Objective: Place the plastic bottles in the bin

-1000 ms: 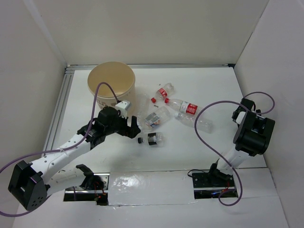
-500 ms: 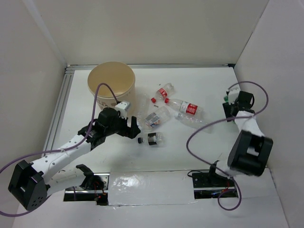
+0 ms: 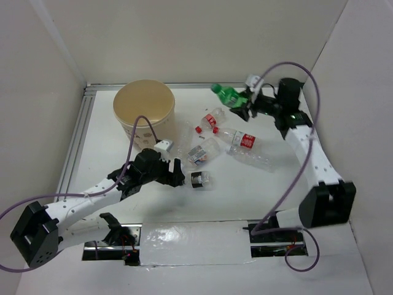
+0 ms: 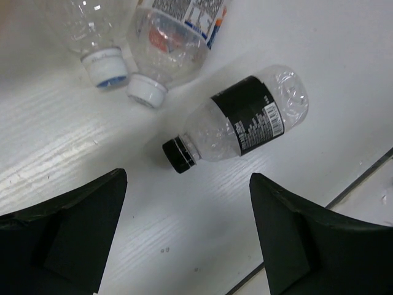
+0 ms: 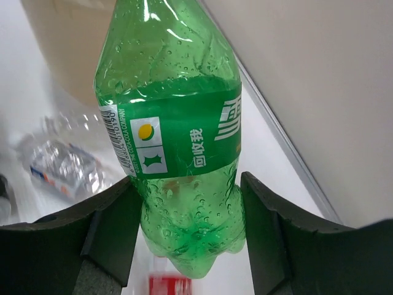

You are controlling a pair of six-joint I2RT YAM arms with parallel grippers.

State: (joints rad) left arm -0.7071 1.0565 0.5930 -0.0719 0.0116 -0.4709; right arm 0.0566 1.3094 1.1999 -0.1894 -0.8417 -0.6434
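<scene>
You are holding the green bottle (image 3: 226,94) clamped in the right gripper (image 3: 241,101), up over the far side of the table, cap pointing left. The bin (image 3: 144,101) is sitting further left of it at the far left, nothing showing inside. Your left gripper (image 4: 184,203) is hovering with its jaws apart. The black-capped bottle (image 4: 239,126) is lying just ahead of it, long axis left-right, cap toward the claw. Other clear bottles (image 3: 245,142) are lying mid-table.

Green bottle (image 5: 178,123) cropped at the top edge of the right wrist view, cap unseen; bin (image 5: 61,55) behind it blurred. Two clear bottles (image 4: 175,43) cropped at the left wrist view's far edge, only cap ends showing.
</scene>
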